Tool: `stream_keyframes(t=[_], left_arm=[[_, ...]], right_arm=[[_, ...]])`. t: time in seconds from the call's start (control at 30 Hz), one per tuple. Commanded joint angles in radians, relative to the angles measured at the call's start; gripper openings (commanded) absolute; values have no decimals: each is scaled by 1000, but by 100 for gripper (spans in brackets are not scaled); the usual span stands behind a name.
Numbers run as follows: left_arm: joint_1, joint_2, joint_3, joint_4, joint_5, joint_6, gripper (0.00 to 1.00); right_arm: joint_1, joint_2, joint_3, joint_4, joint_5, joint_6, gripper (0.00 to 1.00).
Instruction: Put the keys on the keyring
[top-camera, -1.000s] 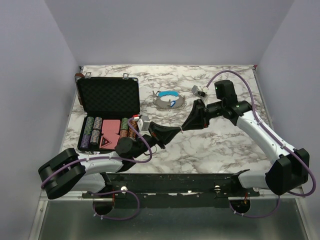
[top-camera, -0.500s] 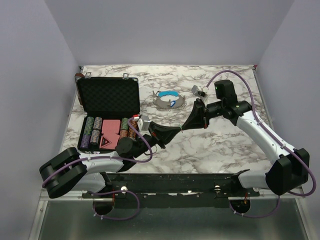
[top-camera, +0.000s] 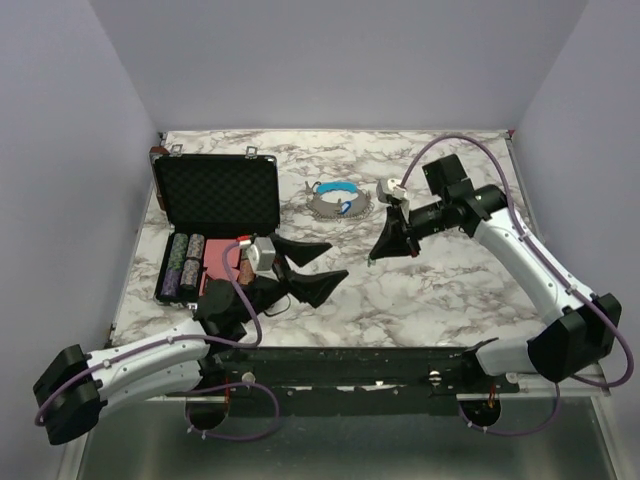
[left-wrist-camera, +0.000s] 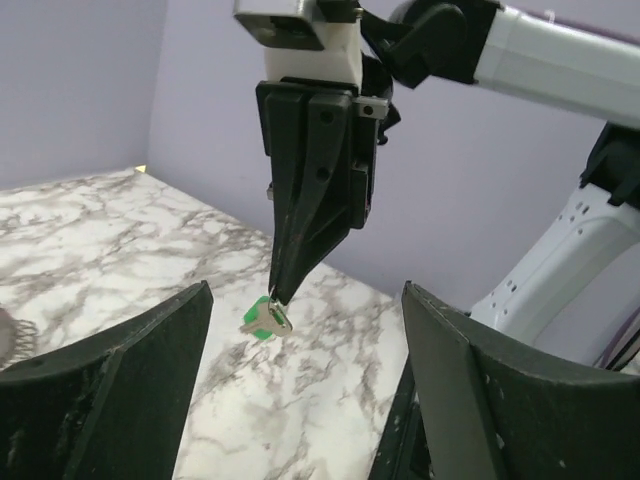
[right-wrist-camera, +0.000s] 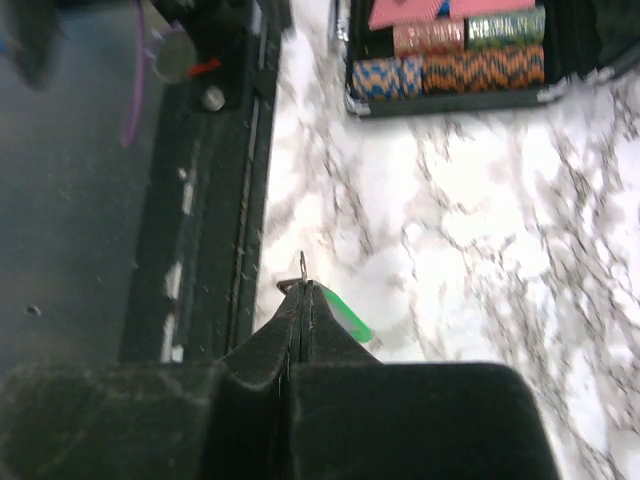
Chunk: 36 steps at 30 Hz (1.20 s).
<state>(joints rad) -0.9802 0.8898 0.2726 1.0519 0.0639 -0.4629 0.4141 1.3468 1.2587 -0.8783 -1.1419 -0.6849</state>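
This is a robotics lab test cell. The marble-patterned desk (top-camera: 440, 300) is boxed in along its far, left and right edges by bare lavender walls (top-camera: 340, 60), forming a purpose-built booth. Two white-and-black robot arms, the left arm (top-camera: 150, 362) and the right arm (top-camera: 525, 262), are mounted on a black rail (top-camera: 350, 362) along the desk's near edge. Purple cables (top-camera: 462, 138) loop openly along the arms. Below the rail lies a plain grey metal surface (top-camera: 350, 450). Cameras ride on the wrists, each looking past its own tool.
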Motion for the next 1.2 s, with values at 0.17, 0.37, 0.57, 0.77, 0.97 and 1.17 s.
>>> stream_keyframes(t=[0.17, 0.37, 0.57, 0.77, 0.97, 1.17], left_arm=[[26, -82, 246, -805, 231, 332, 88], [26, 96, 342, -791, 303, 398, 79], [23, 185, 291, -589, 335, 435, 67], [23, 236, 263, -463, 336, 420, 57], [21, 287, 287, -446, 349, 418, 44], [18, 311, 278, -420, 321, 425, 43]], right_arm=[[54, 81, 94, -332, 301, -314, 1], [61, 80, 79, -304, 303, -303, 0], [65, 78, 48, -268, 300, -295, 1], [65, 83, 39, -261, 286, -298, 0], [65, 103, 47, -271, 268, -306, 0], [65, 114, 48, -277, 254, -309, 1]])
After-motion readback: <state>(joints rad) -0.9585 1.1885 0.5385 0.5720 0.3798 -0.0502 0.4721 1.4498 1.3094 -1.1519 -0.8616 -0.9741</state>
